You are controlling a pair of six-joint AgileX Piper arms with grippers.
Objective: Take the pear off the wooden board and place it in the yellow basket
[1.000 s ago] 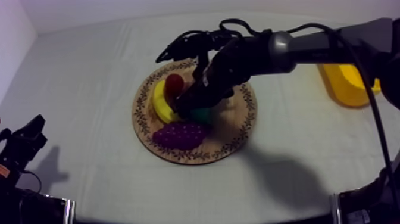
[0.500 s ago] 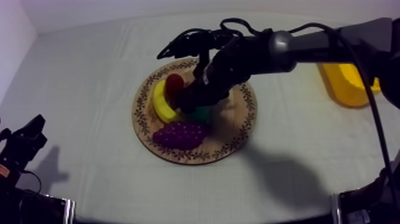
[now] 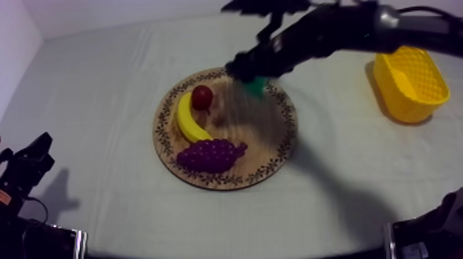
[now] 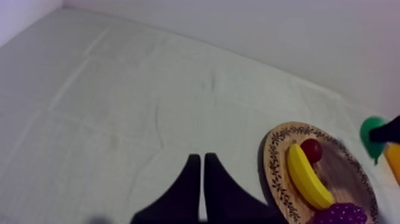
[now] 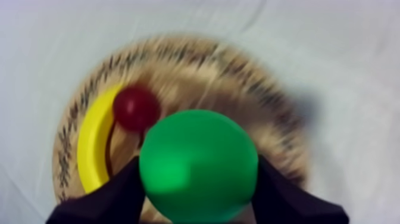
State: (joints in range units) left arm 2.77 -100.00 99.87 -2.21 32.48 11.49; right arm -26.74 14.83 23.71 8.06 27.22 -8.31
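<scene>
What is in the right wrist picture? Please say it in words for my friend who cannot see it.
The right gripper, with its two black fingers, is shut on a round green toy pear, over the round wooden board with a patterned rim. On the board lie a curved yellow toy banana and a small red fruit beside it.

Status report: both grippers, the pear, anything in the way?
Right gripper shut on pear, above far rim of wooden board. Left gripper shut, empty, parked. Bare cloth between pear and yellow basket.

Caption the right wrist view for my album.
Jaws shut on the pear, over the wooden board with banana and small red fruit.
</scene>
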